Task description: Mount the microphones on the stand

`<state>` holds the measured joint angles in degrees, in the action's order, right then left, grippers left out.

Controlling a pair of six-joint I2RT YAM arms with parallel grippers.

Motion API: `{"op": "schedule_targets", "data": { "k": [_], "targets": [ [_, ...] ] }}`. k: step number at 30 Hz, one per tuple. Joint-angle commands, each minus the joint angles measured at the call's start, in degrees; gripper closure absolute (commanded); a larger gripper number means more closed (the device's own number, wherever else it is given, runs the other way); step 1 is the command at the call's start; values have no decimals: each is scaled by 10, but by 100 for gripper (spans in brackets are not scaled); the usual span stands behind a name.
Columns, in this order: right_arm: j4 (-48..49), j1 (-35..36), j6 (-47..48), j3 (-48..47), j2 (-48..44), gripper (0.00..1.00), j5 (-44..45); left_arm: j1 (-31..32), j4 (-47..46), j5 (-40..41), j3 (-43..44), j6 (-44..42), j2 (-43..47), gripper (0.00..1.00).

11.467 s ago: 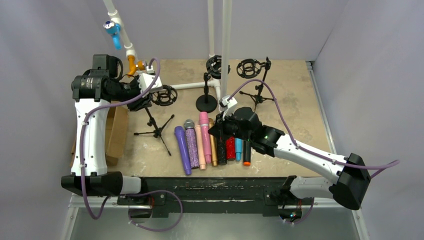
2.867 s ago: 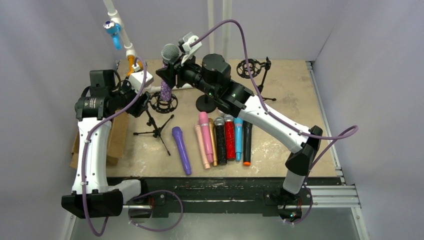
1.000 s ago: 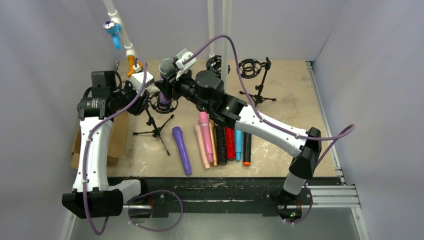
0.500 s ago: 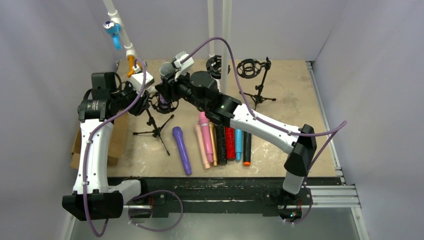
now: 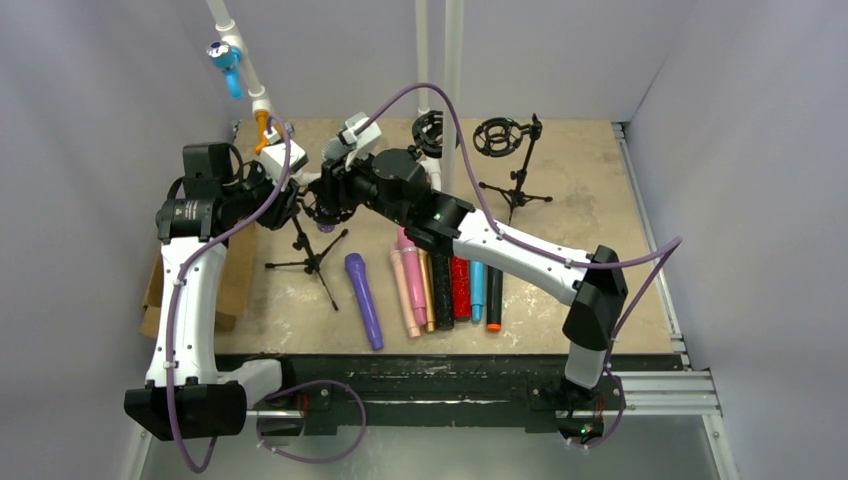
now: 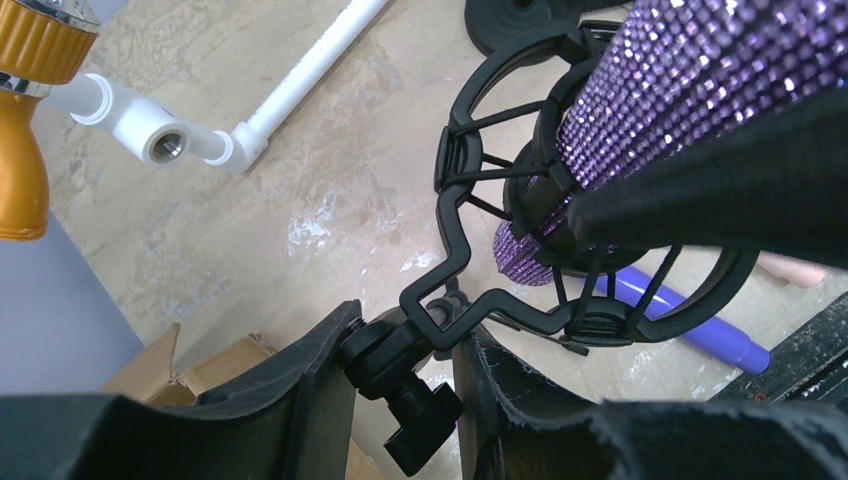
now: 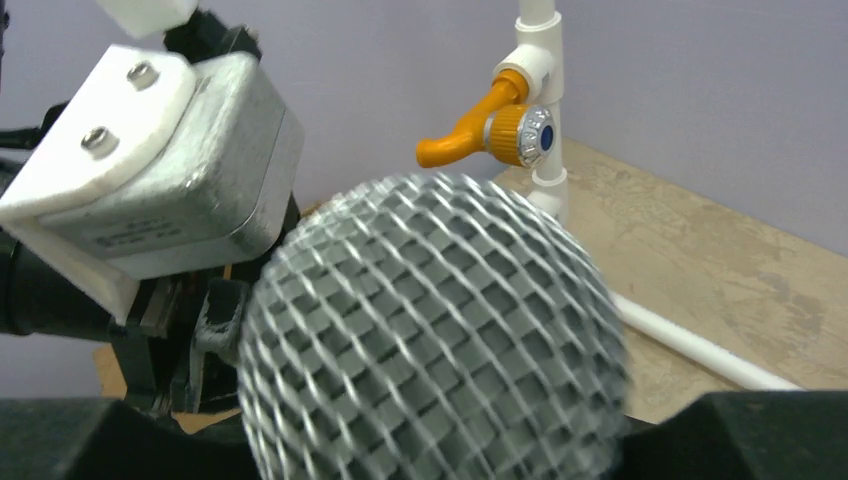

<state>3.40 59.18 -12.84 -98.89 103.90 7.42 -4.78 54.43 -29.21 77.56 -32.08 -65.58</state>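
As we see from above, table (image 5: 600,200): spare microphones (image 5: 441,290) lie in a row.
stand (image 6: 470,250): our left gripper (image 6: 405,400) is clamped on its mount joint.
glitter microphone (image 6: 680,90): our right gripper (image 5: 335,185) grips it, its body passing through the stand's ring.

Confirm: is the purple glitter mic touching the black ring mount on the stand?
Touching. Left wrist view: the glitter mic runs through the ring mount, with the inner band wrapped tight against its body.

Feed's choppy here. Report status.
Left gripper shut on shock mount joint. Right gripper shut on purple glitter microphone, tail through mount ring. Nothing seen blocking.
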Motion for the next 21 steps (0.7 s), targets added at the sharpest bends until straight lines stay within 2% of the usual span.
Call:
{"op": "schedule_targets", "data": {
  "k": [1,11,16,21],
  "targets": [
    [-30,1,9,-5,14,43,-25,-1,-6,16,16,0,-39,90],
    [-81,1,39,-18,-24,7,-15,-1,-57,47,15,28,-64,90],
    [-129,-8,56,-47,-55,5,22,-1,-94,95,3,47,-71,91],
    [-148,-36,57,-12,-97,10,61,-7,-134,155,-12,70,-76,91]
  ]
}}
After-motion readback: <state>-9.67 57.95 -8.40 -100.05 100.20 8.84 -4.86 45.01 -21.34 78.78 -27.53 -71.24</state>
